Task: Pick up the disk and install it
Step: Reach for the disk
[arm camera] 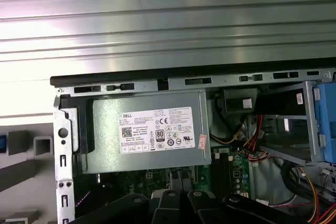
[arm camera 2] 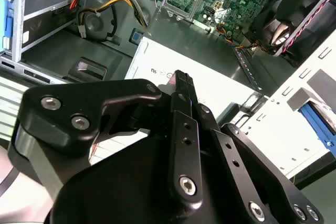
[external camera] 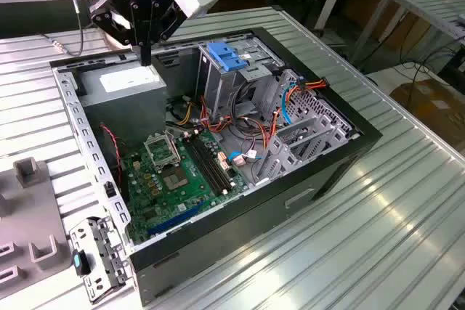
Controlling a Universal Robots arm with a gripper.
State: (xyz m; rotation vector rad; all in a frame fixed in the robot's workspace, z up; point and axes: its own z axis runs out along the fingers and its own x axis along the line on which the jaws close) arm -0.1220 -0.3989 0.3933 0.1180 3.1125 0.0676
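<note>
The disk is out of view. My gripper (external camera: pixel 145 54) hangs over the back left corner of the open computer case (external camera: pixel 341 154), just above the grey metal box with a white sticker (external camera: pixel 125 82). Its fingers (arm camera 2: pixel 182 85) look pressed together and shut, with nothing between them. That box with its sticker (arm camera: pixel 157 132) lies directly beneath the wrist in both wrist views. A flat light-blue plastic bracket (external camera: pixel 227 56) sits on top of the drive cage in the middle of the case.
The green motherboard (external camera: pixel 178 172) covers the case floor, with red, orange and blue cables (external camera: pixel 280 110) looping beside the cage. A grey fixture (external camera: pixel 29 230) with blocks stands at the exterior view's left. The case rests on a ribbed metal table (external camera: pixel 407 223).
</note>
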